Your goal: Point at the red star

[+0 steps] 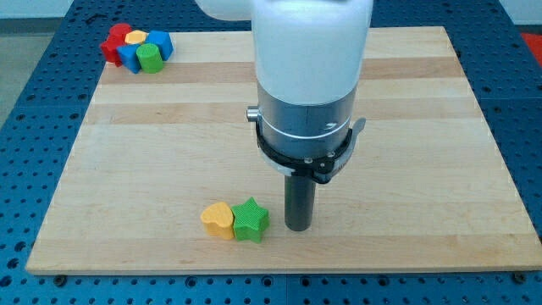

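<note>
A red block [115, 41], whose star shape I cannot confirm because other blocks cover part of it, sits in a cluster at the board's top left corner. Another red block, a small yellow block [135, 37] and a blue block [161, 43] press against it, with another blue block [129, 56] and a green block [150, 58] beyond them. My tip [298, 227] rests on the board low in the view, far from that cluster. It stands just to the right of a green star [251, 219], with a small gap between them. A yellow heart [218, 219] touches the green star's left side.
The wooden board [423, 127] lies on a blue pegboard table [34, 102]. The arm's white and grey body [309, 76] hangs over the board's middle and hides what is behind it.
</note>
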